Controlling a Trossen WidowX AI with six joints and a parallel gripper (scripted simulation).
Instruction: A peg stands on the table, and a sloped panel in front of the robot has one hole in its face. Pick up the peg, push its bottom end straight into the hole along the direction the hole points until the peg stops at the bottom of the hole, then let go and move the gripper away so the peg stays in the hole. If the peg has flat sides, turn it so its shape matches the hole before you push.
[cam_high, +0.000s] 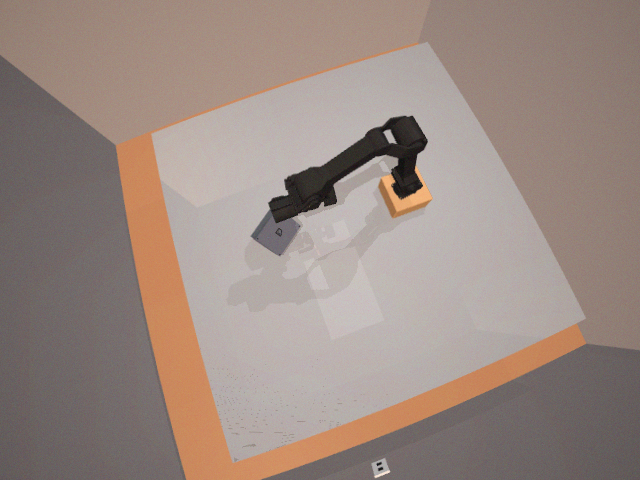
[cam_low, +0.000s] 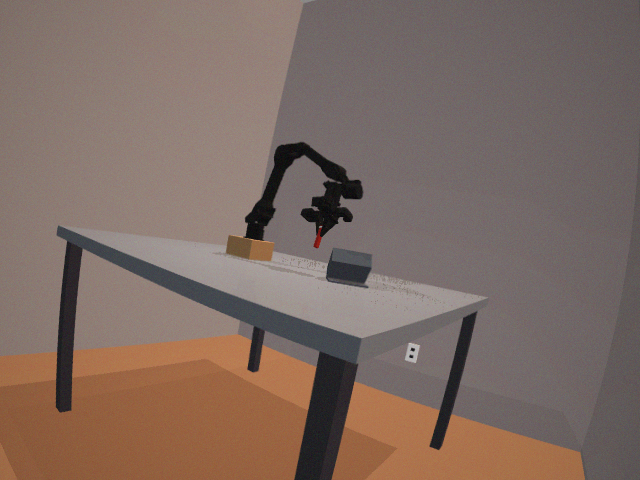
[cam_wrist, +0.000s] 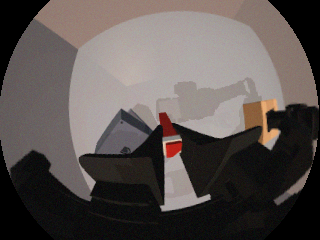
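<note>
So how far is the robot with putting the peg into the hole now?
Done: the red peg is off the table, clamped in the gripper. In hand: it hangs tilted in the air above the grey sloped panel, near its edge; the hole shows unfilled in the top view. Left: match the shape, push the peg in until it stops, release, move away.

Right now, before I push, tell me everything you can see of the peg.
The peg is a short red stick, plain and matte, its cross-section too small to judge. The end effector is shut on its upper end, so it hangs tilted in the air, lower tip free. It touches nothing else: it sits above and to the robot side of the sloped panel, not yet in the hole. The wrist view shows it pointing past the fingers.
</note>
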